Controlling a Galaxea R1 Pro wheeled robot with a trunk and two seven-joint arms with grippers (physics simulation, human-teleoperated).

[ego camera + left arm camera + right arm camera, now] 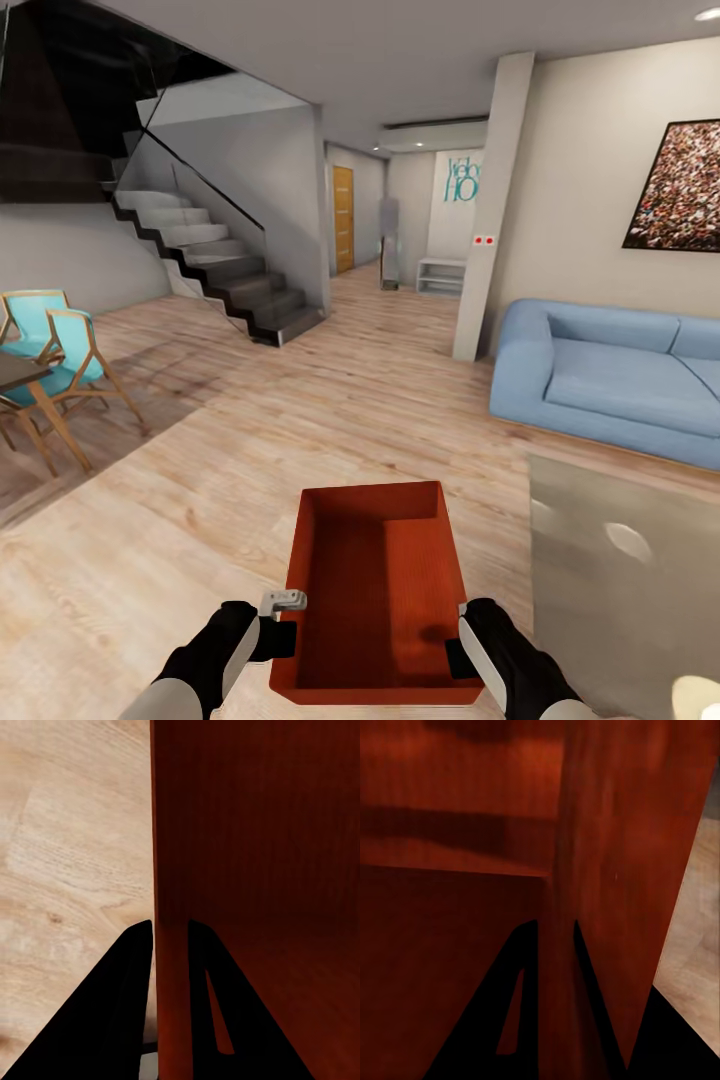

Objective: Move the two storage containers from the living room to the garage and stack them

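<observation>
Both hands, left hand (283,632) and right hand (462,640), pinch opposite walls of the bin (375,590), keeping it level for carrying.

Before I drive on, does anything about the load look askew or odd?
Nothing stands out. The storage container sits level, its left wall between the left gripper's fingers, its right wall between the right gripper's.

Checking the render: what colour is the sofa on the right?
Light blue fabric sofa; the head view shows it best.
</observation>
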